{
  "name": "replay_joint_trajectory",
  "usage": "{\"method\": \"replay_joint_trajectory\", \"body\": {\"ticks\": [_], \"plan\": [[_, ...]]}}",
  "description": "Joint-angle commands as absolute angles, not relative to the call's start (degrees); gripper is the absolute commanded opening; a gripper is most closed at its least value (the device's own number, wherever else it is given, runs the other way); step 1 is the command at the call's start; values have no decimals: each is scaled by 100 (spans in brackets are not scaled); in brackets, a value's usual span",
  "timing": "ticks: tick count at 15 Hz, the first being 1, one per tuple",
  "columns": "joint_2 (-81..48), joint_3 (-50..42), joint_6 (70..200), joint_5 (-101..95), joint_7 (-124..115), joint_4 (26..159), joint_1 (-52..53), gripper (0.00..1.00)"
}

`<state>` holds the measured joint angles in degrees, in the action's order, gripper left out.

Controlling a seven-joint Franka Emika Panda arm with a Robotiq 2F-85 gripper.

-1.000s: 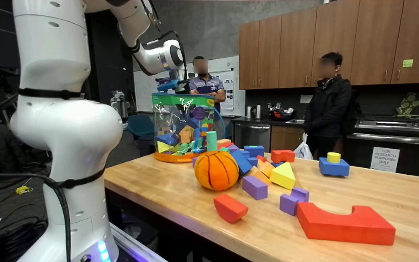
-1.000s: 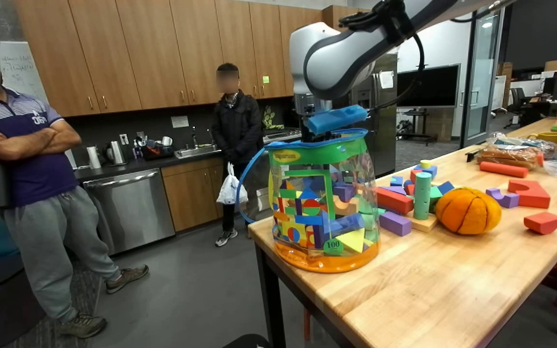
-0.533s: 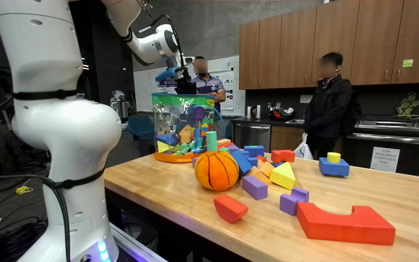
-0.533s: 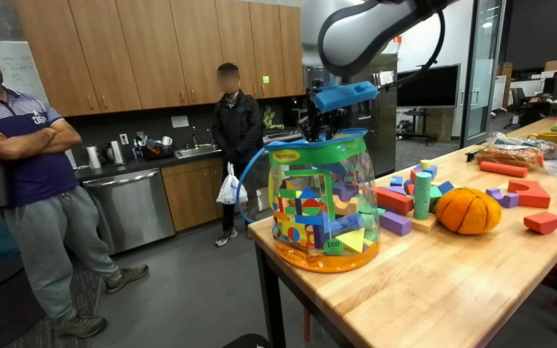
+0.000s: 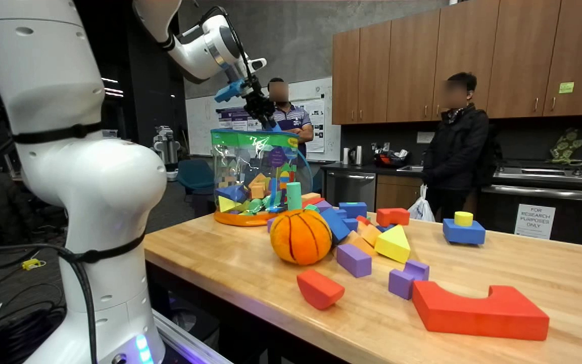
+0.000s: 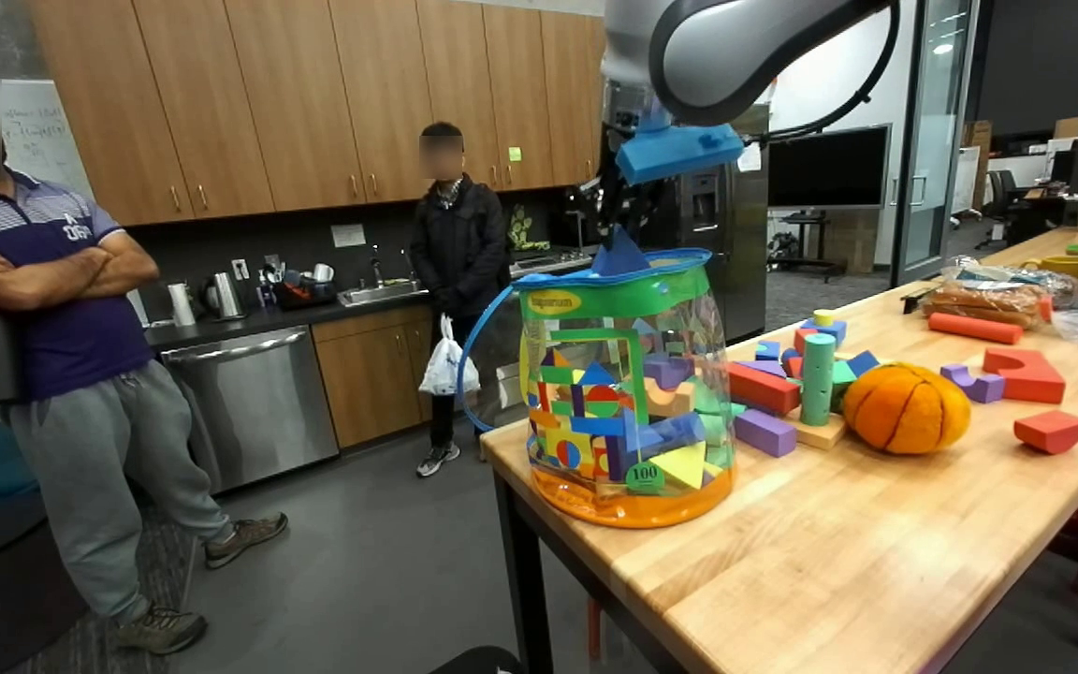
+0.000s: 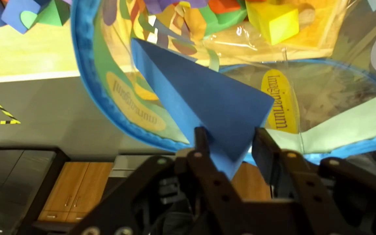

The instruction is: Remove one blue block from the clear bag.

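The blue block (image 7: pixel 207 94) is a mid-blue triangular wedge held between the gripper's fingertips (image 7: pixel 229 138) in the wrist view. My gripper is shut on one corner of it; the block hangs tilted at the bag's mouth. In an exterior view its pointed top (image 6: pixel 621 255) shows above the rim below the gripper (image 6: pixel 625 223). A small blue part (image 5: pixel 274 126) also shows under the gripper (image 5: pixel 267 115). The clear bag (image 6: pixel 661 292) stands upright with a green top band, blue rim and orange base, also in an exterior view (image 5: pixel 250 137). Its lower part holds many coloured blocks.
The bag stands near a corner of the wooden table (image 6: pixel 782 571). Beside it lie an orange ball (image 5: pixel 301 236), a green cylinder (image 6: pixel 818 379), purple blocks (image 5: pixel 354 260) and a large red block (image 5: pixel 483 313). Two people stand behind the table.
The gripper has risen out of the bag, bringing the blue block up until its top shows above the rim. The wrist has tilted. The bag and the table's blocks have not moved.
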<state>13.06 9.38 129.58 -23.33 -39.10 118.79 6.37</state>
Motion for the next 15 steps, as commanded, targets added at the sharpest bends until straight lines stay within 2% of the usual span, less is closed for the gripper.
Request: {"method": "replay_joint_trajectory", "body": {"ticks": [1,6,15], "plan": [[1681,1146,13435,-2756,-4326,12185,373,14],[2034,1325,14132,-3327,-5010,12475,40,14],[2599,1492,14608,-3869,-5918,12918,-429,14]]}}
